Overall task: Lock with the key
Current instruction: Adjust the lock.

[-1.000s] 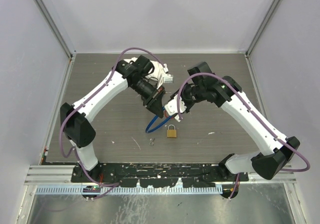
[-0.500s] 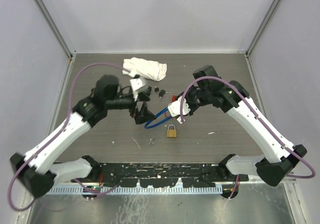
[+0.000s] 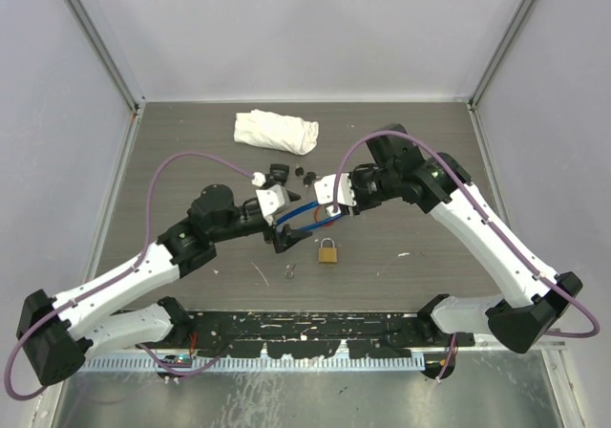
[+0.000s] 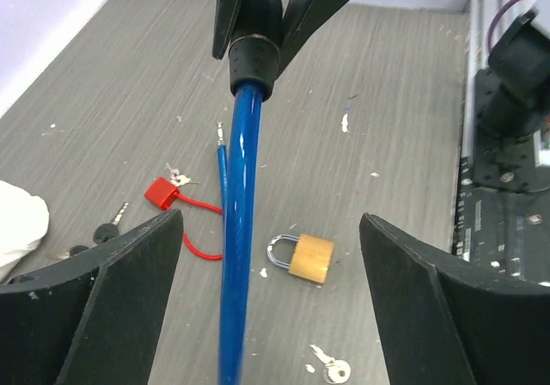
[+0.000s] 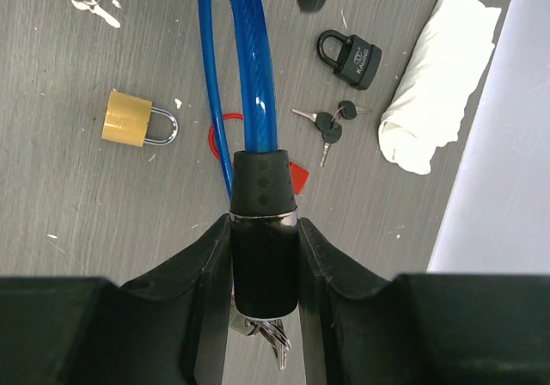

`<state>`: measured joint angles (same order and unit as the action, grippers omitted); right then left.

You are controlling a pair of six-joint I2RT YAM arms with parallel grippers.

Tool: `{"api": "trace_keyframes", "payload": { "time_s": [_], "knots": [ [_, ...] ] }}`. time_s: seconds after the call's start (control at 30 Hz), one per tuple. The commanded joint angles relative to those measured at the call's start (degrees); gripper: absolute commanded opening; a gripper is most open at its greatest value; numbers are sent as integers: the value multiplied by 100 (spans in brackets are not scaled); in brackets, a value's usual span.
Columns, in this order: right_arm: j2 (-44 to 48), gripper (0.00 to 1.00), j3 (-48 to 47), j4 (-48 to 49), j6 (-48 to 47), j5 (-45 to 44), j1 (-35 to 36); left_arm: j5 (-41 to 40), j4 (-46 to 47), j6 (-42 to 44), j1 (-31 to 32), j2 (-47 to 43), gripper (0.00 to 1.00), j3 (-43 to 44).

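Note:
My right gripper (image 5: 264,230) is shut on the black cylinder head (image 5: 262,222) of a blue cable lock (image 5: 253,76), held above the table. A bunch of keys (image 5: 273,338) hangs from the rear end of that head. In the top view the right gripper (image 3: 329,199) sits mid-table and the cable (image 3: 298,216) runs from it toward the left gripper (image 3: 286,232). My left gripper (image 4: 271,299) stands open. The cable (image 4: 236,273) passes between its fingers (image 4: 86,308), nearer the left one and touching neither.
On the table lie a brass padlock (image 3: 327,250), a small silver key (image 3: 291,270), a black padlock (image 3: 278,172), black-headed keys (image 3: 307,173) and a red tag (image 5: 296,177). A white cloth (image 3: 275,130) lies at the back. Grey walls enclose three sides.
The left gripper opened and its arm swung off to the left and low. It has now come back with open jaws around the cable. The right gripper keeps its hold and shifted only slightly.

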<state>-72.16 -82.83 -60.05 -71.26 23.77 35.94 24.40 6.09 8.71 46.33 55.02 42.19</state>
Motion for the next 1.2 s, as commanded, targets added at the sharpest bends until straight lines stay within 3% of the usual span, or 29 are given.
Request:
{"api": "trace_keyframes", "payload": {
  "time_s": [0.0,0.2,0.27,0.33,0.37,0.4,0.47,0.5,0.6,0.67,0.77,1.0,1.17],
  "knots": [
    [20,6,-170,305,384,122,14,-334,538,447,98,443,79,410],
    [73,6,-108,320,418,147,16,-146,334,489,101,896,44,743],
    [91,6,-86,311,434,179,14,-125,218,530,93,954,15,815],
    [107,6,-69,312,481,227,13,-67,66,581,88,962,1,879],
    [120,9,-70,317,555,242,17,-63,22,592,94,950,0,894],
    [134,21,-98,306,654,251,18,-67,-26,608,84,925,0,898],
    [169,57,-251,275,1035,249,-26,-39,-117,644,56,870,0,901],
    [199,67,-405,190,1180,410,-146,4,-183,655,21,853,0,901],
    [339,81,-799,-135,1429,1715,-1281,236,-352,676,-116,795,0,902],
    [460,82,-803,-222,1453,2539,-2108,407,-432,673,-184,774,0,917],
    [597,80,-406,-84,1661,3031,-2646,627,-578,705,-209,730,0,969],
    [773,79,649,-451,1028,4685,-2786,1135,-929,780,-316,763,0,1094],
    [951,74,1039,31,1227,4425,-2841,1454,-915,777,-385,751,0,1059]
  ]
}}
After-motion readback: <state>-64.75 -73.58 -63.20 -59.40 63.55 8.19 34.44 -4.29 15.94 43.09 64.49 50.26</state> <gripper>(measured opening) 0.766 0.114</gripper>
